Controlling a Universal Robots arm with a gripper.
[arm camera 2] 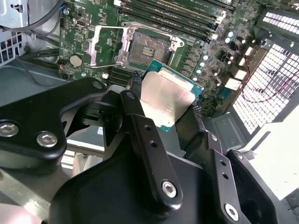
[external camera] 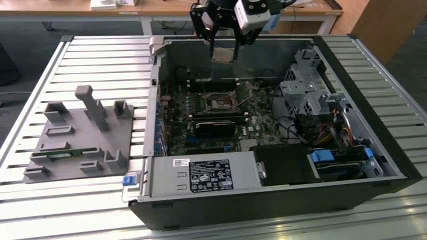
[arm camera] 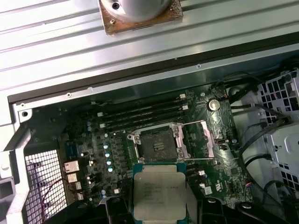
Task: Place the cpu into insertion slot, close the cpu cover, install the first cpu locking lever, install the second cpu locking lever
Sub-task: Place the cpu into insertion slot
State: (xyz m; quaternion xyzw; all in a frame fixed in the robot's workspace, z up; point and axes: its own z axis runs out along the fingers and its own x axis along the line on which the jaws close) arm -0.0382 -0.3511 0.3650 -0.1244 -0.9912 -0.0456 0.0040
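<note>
My gripper (external camera: 224, 52) hangs above the far side of the open computer case, shut on the cpu (external camera: 223, 56). In both wrist views the cpu (arm camera 2: 166, 100) (arm camera: 159, 191) shows its dull silver top and green edge, pinched on two opposite sides by the black fingers (arm camera 2: 135, 100). Below it, clear of the chip, lies the insertion slot (arm camera: 156, 144) (arm camera 2: 147, 49) (external camera: 219, 101), a black square socket on the green board. The cpu cover (arm camera: 198, 140) (arm camera 2: 107, 44), a silver frame, is swung open beside the slot.
Memory slots (arm camera: 140, 114) run along one side of the socket. A black card (external camera: 217, 125) lies nearer the front, with the power supply (external camera: 203, 175) in front of it. A drive cage with cables (external camera: 310, 100) fills the exterior view's right. A grey fixture plate (external camera: 80, 135) sits outside the case.
</note>
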